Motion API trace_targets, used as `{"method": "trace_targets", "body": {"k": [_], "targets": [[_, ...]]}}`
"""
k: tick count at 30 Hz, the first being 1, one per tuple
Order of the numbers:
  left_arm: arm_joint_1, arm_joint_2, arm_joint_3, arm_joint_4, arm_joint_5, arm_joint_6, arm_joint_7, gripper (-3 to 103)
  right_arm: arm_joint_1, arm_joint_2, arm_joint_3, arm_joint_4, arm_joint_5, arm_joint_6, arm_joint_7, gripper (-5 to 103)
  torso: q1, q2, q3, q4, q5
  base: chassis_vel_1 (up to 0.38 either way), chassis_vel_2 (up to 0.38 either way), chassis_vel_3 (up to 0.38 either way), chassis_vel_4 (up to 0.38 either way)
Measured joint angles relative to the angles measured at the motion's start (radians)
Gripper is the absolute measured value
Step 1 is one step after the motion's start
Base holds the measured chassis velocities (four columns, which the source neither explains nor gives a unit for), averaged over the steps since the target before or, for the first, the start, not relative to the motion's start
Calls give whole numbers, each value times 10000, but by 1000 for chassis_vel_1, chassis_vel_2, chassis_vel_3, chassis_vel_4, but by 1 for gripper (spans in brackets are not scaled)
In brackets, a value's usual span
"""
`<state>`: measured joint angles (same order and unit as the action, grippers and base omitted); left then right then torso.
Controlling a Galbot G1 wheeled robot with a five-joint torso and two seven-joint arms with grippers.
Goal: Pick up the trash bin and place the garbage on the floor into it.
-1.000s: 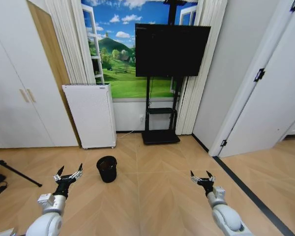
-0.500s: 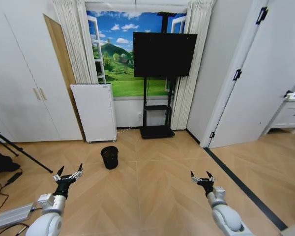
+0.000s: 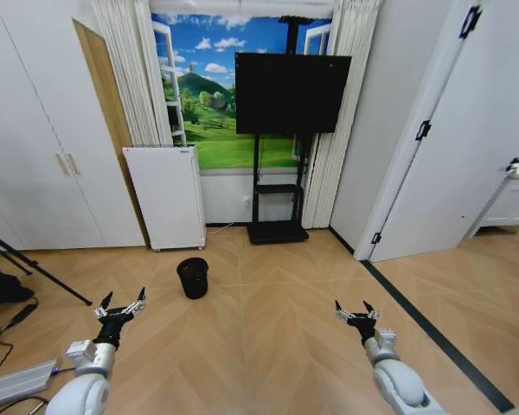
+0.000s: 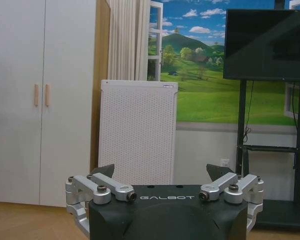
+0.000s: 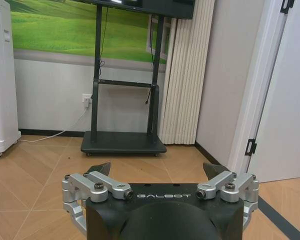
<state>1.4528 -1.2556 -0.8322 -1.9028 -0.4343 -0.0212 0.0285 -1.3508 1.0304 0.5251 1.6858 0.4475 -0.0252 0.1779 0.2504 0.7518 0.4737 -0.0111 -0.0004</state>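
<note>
The trash bin stands upright on the wooden floor, out in the open a little way in front of the white perforated appliance that sits against the wall. It is a small round black basket with dark walls, and nothing touches it. The left gripper hangs low in the head view on the robot's left side, its fingers spread wide and holding nothing; the bin lies ahead of it and slightly toward the middle, well apart from the fingertips. The right gripper hangs at about the same height on the robot's right side, also spread open and empty, farther from the bin than the left one. In the left wrist view the left gripper faces the white appliance, with white cupboard doors beside it and a black television on a stand off to the other side. In the right wrist view the right gripper points toward the base of the television stand, with a pleated curtain and a white door nearby. A tripod leg and some cables lie on the floor at the far left of the head view.
</note>
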Motion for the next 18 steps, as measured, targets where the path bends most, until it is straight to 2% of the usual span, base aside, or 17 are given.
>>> {"method": "trace_targets", "body": {"k": [7,18], "targets": [[2,0,0,0,0,0,0,100,-3,0,0,0,0,0,0,100,-10,3,-4,4,5,90,-100,-77,93],[0,0,0,0,0,0,0,100,0,0,-1,1,0,0,0,100,0,0,-1,3,4,5,0,-2,4]]}}
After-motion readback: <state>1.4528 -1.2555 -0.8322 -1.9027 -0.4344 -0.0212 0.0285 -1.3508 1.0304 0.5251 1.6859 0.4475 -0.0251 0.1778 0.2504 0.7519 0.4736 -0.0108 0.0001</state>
